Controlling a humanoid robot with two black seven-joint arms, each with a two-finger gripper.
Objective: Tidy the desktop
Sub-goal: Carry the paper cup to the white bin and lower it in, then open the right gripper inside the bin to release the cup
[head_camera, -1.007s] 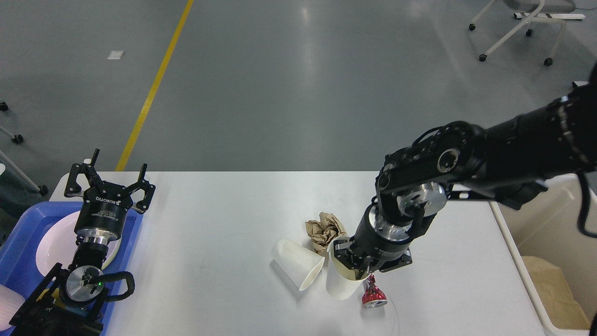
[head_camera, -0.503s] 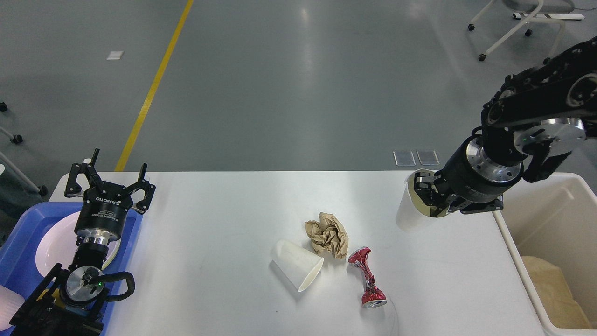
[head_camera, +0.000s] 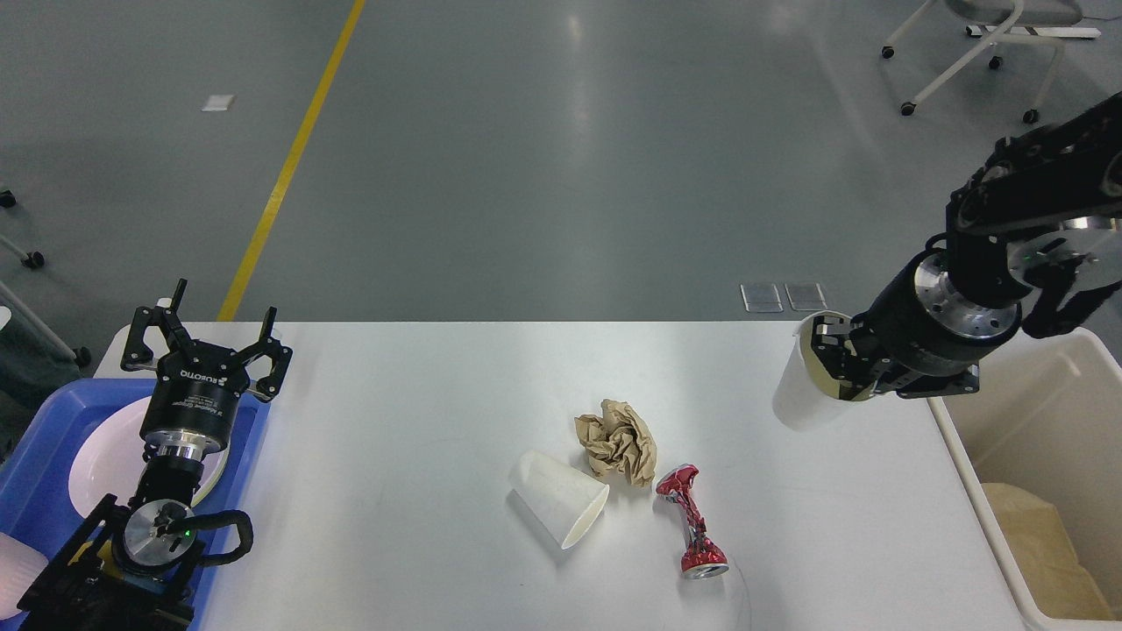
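The white desktop [head_camera: 421, 386] carries a white paper cup [head_camera: 559, 508] lying on its side, a crumpled brown paper ball [head_camera: 618, 441] and a crushed red can [head_camera: 691, 519], all near the middle front. My right gripper [head_camera: 828, 368] is shut on the rim of a second white paper cup [head_camera: 799, 393] and holds it above the desktop's right part, close to the cream bin [head_camera: 1043, 438]. My left gripper [head_camera: 207, 337] is open and empty above the far end of the blue tray [head_camera: 35, 438] at the left.
A white plate [head_camera: 105, 456] lies in the blue tray. The cream bin at the right edge holds brown paper [head_camera: 1043, 543]. Beyond the desktop is grey floor with a yellow line [head_camera: 289, 166] and a wheeled chair base [head_camera: 982, 53].
My right gripper lifted the upright cup from beside the red can, carried it up and to the right, and moved a little further right towards the bin. The left arm has not moved.
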